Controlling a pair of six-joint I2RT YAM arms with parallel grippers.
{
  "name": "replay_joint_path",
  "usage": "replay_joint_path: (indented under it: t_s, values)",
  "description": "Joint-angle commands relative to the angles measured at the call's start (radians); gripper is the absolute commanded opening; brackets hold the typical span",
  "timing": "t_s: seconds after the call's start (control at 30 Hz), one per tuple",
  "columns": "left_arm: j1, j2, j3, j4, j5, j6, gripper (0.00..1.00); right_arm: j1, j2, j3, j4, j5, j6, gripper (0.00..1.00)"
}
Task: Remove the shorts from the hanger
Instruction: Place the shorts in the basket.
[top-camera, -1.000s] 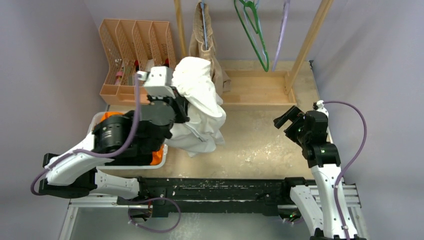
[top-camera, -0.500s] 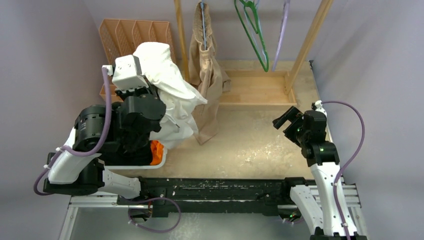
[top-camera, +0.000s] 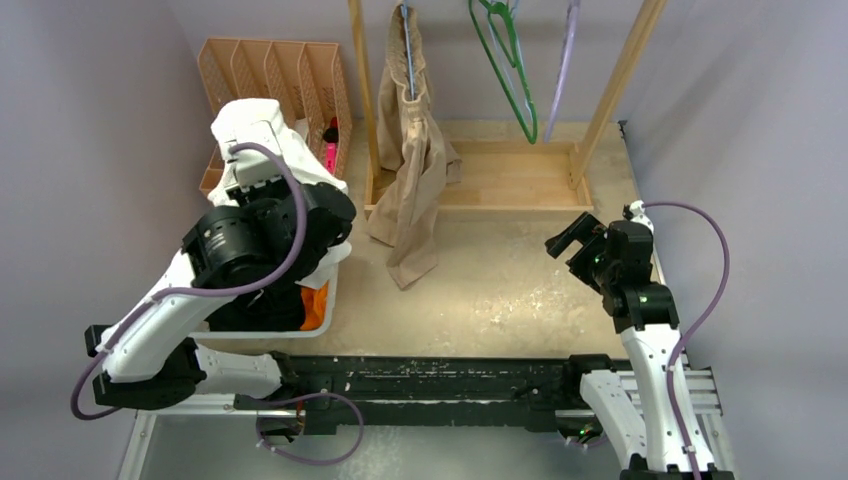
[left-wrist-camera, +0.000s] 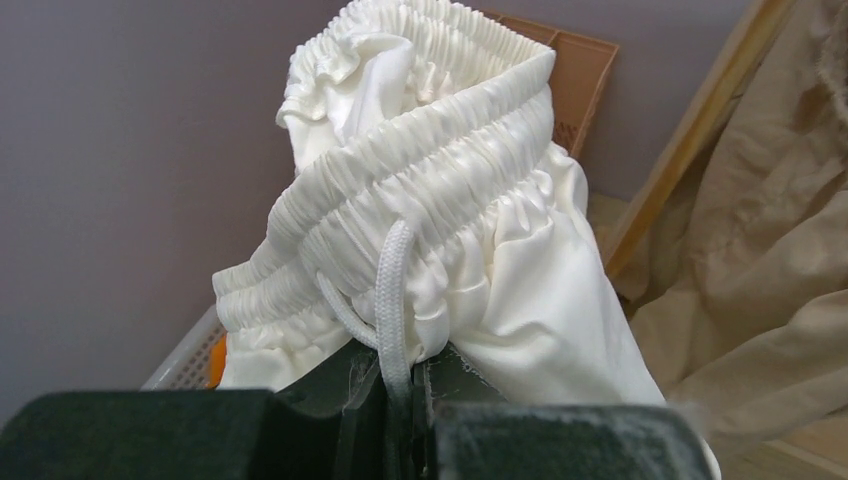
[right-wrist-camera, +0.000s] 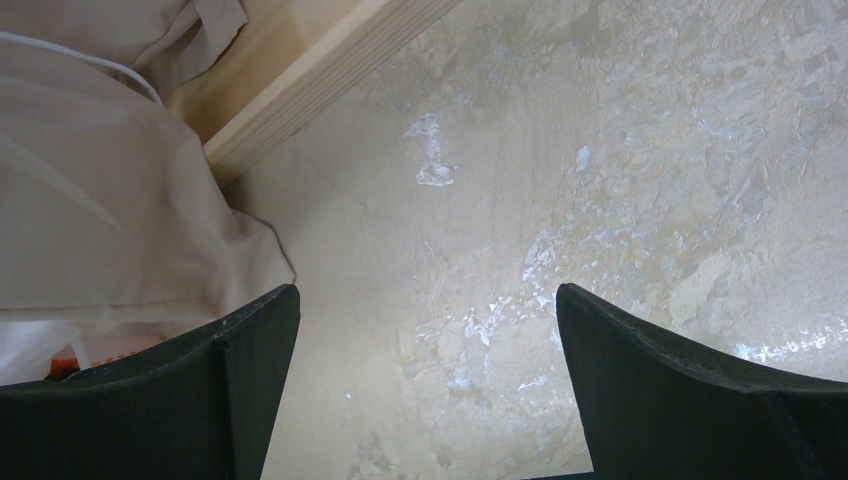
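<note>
Left wrist view: pinching white shorts (left-wrist-camera: 450, 220) by drawstring with left gripper (left-wrist-camera: 405, 385), held over basket (top-camera: 270, 334), probably for dropping; right gripper (right-wrist-camera: 425, 300) spread apart, idle

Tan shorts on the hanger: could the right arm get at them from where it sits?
Probably yes. The right pincer is open and empty, and only bare table lies between it and the tan shorts. The left pincer, shut on the white shorts, is off to the side.
</note>
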Motion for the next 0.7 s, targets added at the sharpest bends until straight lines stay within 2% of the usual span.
replay_joint_path:
  t_s: [0.0, 0.1, 0.2, 0.27, 0.43, 0.53, 0.67]
  values:
    - [0.13, -0.016, -0.124, 0.097, 0.024, 0.041, 0.0, -0.002, 0.007, 0.001, 0.036, -0.012, -0.013, 0.98]
    - [0.31, -0.042, -0.202, 0.211, 0.166, 0.16, 0.0, -0.002, 0.008, 0.003, 0.033, -0.016, -0.015, 0.99]
    - [0.417, -0.084, -0.236, 0.232, 0.196, 0.181, 0.0, -0.002, 0.003, 0.0, 0.034, -0.021, -0.016, 0.99]
    - [0.463, -0.108, -0.237, 0.198, 0.165, 0.163, 0.0, -0.002, 0.001, -0.001, 0.038, -0.021, -0.018, 0.98]
    - [0.506, -0.136, -0.122, 0.079, 0.022, 0.119, 0.0, -0.002, 0.007, 0.0, 0.044, -0.025, -0.027, 0.98]
    - [0.506, -0.157, -0.044, 0.07, 0.002, 0.133, 0.0, -0.002, 0.011, -0.001, 0.045, -0.027, -0.031, 0.98]
    - [0.506, -0.16, -0.11, 0.03, 0.004, 0.093, 0.0, -0.002, 0.012, 0.001, 0.047, -0.03, -0.036, 0.99]
